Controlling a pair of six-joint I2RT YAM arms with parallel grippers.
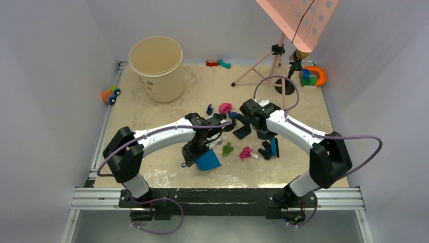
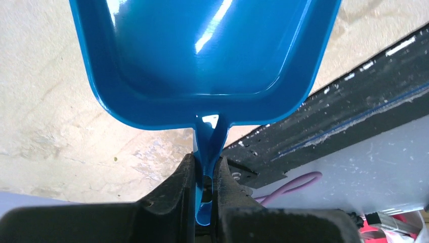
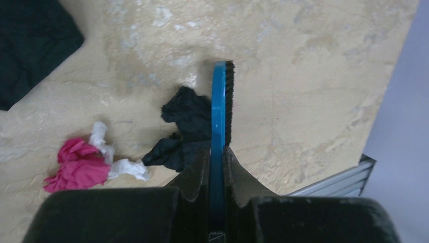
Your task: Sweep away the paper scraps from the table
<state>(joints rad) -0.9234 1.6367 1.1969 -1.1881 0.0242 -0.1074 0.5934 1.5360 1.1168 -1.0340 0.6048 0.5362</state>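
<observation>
I note the tabletop [image 1: 202,86] is worn and mottled. My left claw [image 2: 205,187] grips the dustpan [image 2: 202,45] by its handle, near the front rail. My right claw [image 3: 217,167] grips the brush [image 3: 219,101], edge-on beside a black scrap [image 3: 187,111]. The other scraps [image 1: 246,152] lie mid-tabletop between both arms.

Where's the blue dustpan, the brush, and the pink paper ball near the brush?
dustpan [image 2: 202,50]: left wrist view, middle of its shiny scoop.
brush [image 3: 218,101]: right wrist view, its blue back.
pink paper ball [image 3: 76,167]: right wrist view, middle of the wad.
</observation>
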